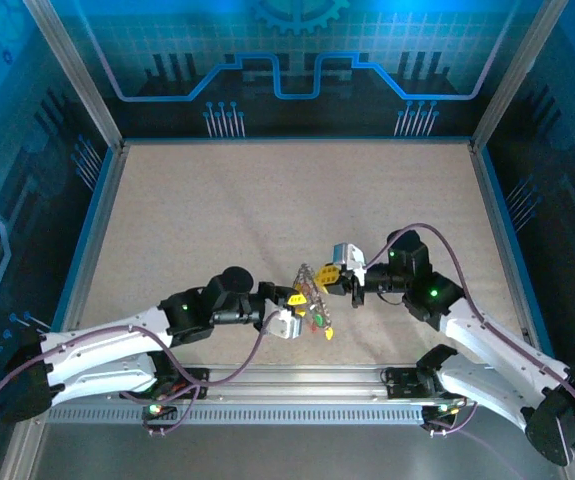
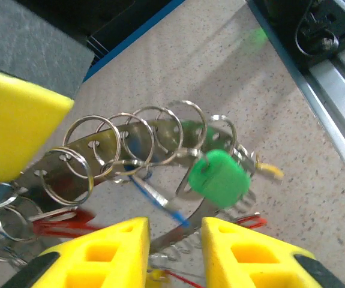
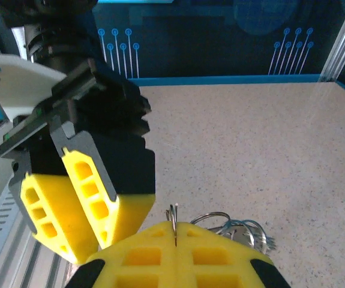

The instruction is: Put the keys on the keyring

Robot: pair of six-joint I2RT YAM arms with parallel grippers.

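Right gripper (image 3: 173, 233) pinching wire loop (image 3: 173, 211), left gripper (image 2: 173, 234) opening beside keyring (image 2: 160, 129)

The keyring (image 1: 309, 281) is flanked by the left gripper (image 1: 296, 298) and the right gripper (image 1: 329, 275) — the keys (image 1: 320, 320) are hung on it, over the desk (image 1: 267, 200).

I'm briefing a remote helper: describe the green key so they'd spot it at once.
At the front middle of the table, the keyring, a grey band threaded with wire loops, sits between the left claw and right claw. The green key dangles from it right by the left claw; its chunky bright green head stands out from the thin blue, red and yellow bits nearby.
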